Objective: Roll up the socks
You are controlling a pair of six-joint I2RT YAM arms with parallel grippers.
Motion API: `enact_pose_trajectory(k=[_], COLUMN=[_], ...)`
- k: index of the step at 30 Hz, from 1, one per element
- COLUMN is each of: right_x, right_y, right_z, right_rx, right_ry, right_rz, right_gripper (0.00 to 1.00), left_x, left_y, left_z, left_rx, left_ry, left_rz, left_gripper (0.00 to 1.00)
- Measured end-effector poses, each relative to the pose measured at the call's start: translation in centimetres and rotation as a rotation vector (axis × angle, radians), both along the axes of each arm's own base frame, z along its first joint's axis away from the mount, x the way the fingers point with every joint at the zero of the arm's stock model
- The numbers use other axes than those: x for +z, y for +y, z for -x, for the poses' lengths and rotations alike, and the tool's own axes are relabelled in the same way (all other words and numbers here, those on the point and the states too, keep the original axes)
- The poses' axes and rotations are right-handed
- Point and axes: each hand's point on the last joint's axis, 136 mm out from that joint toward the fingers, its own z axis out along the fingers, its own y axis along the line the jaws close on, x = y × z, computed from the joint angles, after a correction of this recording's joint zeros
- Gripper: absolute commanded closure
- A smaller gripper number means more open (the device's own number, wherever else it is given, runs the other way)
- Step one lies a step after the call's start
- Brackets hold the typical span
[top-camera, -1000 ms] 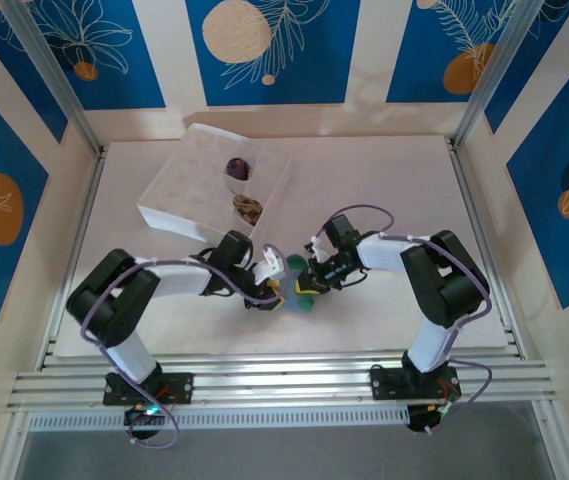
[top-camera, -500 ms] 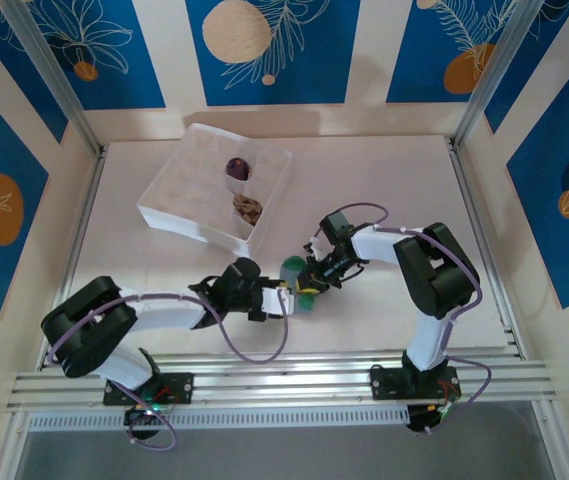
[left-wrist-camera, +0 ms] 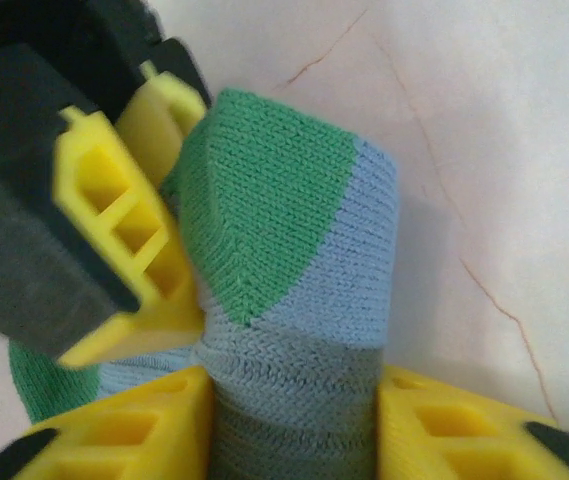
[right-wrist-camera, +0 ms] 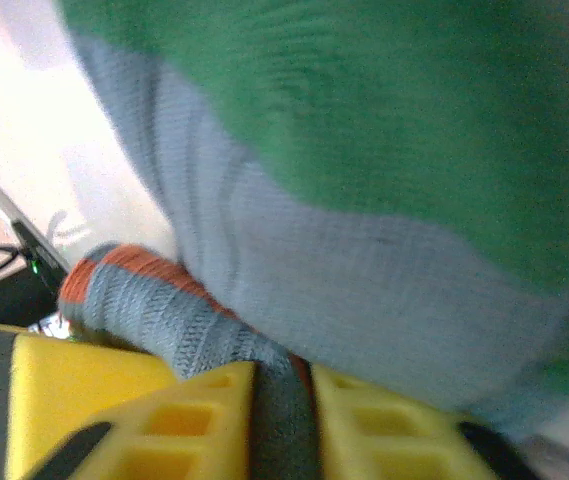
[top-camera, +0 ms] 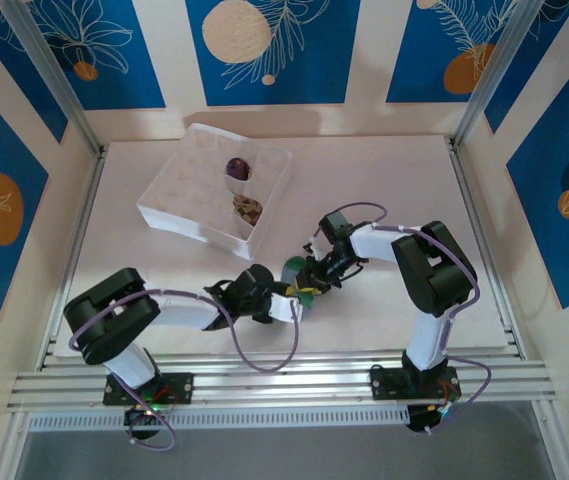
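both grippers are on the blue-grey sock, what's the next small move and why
Probably the right gripper draws the orange cuff over the bundle while the left gripper holds: both pinch the blue-grey sock, bunched but with its cuff sticking out.

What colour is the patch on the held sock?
Green patch on blue-grey sock; left wrist view shows it best.

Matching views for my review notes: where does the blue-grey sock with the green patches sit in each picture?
Top external: blue-grey sock at front centre of the table.
Left wrist: mid-frame, rising from the bottom edge.
Right wrist: across the upper frame, orange cuff lower left.
Shared landmark: its green patch.
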Motion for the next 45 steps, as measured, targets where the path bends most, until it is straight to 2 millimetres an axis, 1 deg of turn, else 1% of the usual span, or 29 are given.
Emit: enact_pose_trajectory(k=[1,3,7,9,10,15,18,22,28,32,34,36,38,41,45], right_x=[0.2,0.5,0.9,1.1,1.3,3.1,3.8,3.6,2.9,3.4,3.6,3.2,2.5,1.7,1.4], right_y=[0.0,-0.3,-1.4,-2.2,-2.6,-4.5,-5.0,-4.8,-4.5,-4.4,-4.3,-4.5,-4.8,-5.0,-4.6], right_z=[-0.1,-0.1,0.0,0.2,0.2,-0.3,-0.8,-0.6,0.7,0.8,0.8,0.8,0.8,0.6,0.2], right_rx=[0.005,0.006,-0.012,-0.029,-0.037,-0.096,-0.123,-0.124,-0.122,-0.122,-0.12,-0.129,-0.143,-0.164,-0.172], right_ry=[-0.015,-0.046,-0.085,-0.094,-0.107,-0.191,-0.243,-0.26,-0.243,-0.268,-0.277,-0.271,-0.244,-0.187,-0.129], right_rz=[-0.006,-0.003,-0.002,-0.002,-0.005,-0.03,-0.058,-0.1,-0.149,-0.162,-0.163,-0.143,-0.113,-0.071,-0.043], right_gripper=[0.61,0.56,0.5,0.4,0.39,0.4,0.4,0.4,0.41,0.46,0.51,0.59,0.65,0.75,0.81], left_x=[0.1,0.2,0.6,0.8,0.8,1.1,1.2,1.2,1.2,1.2,1.3,1.3,1.2,1.1,1.5], left_y=[-0.1,-0.2,-0.9,-1.2,-1.3,-1.6,-2.0,-2.6,-3.0,-2.9,-3.0,-3.0,-3.1,-3.1,-2.5], left_z=[-0.1,-0.1,0.1,0.1,0.1,-0.1,-0.1,-0.1,-0.8,-1.1,-1.1,-1.1,-1.1,-1.0,-0.8], left_rx=[0.006,0.012,0.006,0.003,0.004,0.016,0.019,0.038,0.108,0.164,0.181,0.194,0.198,0.188,0.161], left_ry=[0.004,0.014,0.083,0.144,0.183,0.386,0.518,0.675,0.907,1.017,1.049,1.064,1.071,1.058,0.973], left_rz=[0.004,0.01,0.016,0.018,0.018,0.008,-0.005,-0.015,-0.011,0.013,0.023,0.031,0.041,0.065,0.106], left_gripper=[0.82,0.9,0.93,0.95,0.95,0.95,0.95,0.95,0.93,0.91,0.89,0.84,0.78,0.75,0.69])
